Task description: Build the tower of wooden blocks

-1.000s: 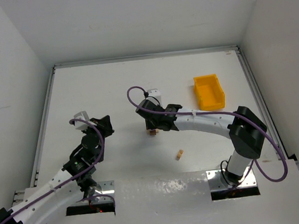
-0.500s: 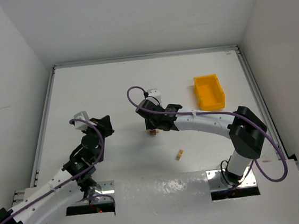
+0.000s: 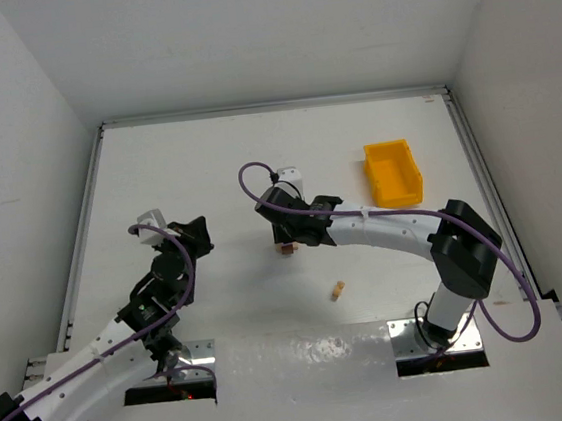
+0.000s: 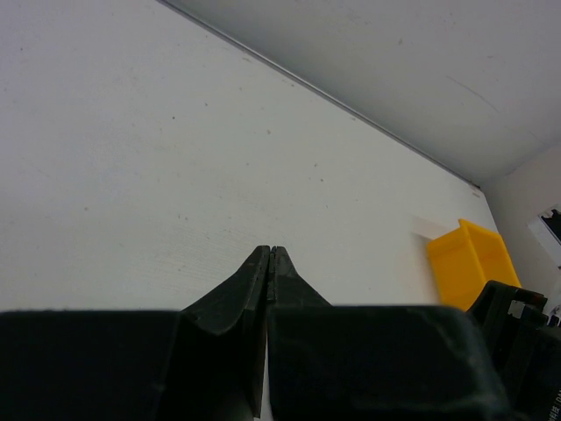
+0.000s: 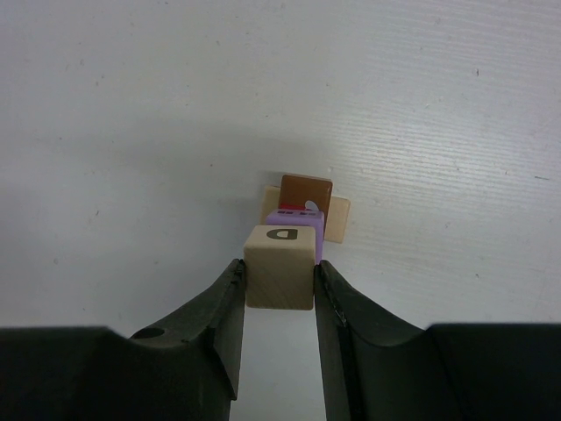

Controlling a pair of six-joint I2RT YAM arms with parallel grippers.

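Note:
The wood block tower [image 3: 286, 251] stands mid-table. In the right wrist view it shows a pale base block [image 5: 337, 217], a dark brown block [image 5: 306, 190] and a purple block [image 5: 296, 219]. My right gripper [image 5: 279, 263] is shut on a pale tan cube [image 5: 280, 267] marked "D", held right over the purple block; I cannot tell whether they touch. From above, the right gripper [image 3: 286, 236] hides most of the tower. A longish pale tan block [image 3: 339, 290] lies loose nearer the bases. My left gripper [image 4: 272, 252] is shut and empty, left of the tower [image 3: 201, 231].
A yellow plastic bin [image 3: 394, 171] stands at the back right and also shows in the left wrist view [image 4: 469, 261]. White walls close the table on the left, back and right. The right arm [image 3: 383, 228] stretches across the middle.

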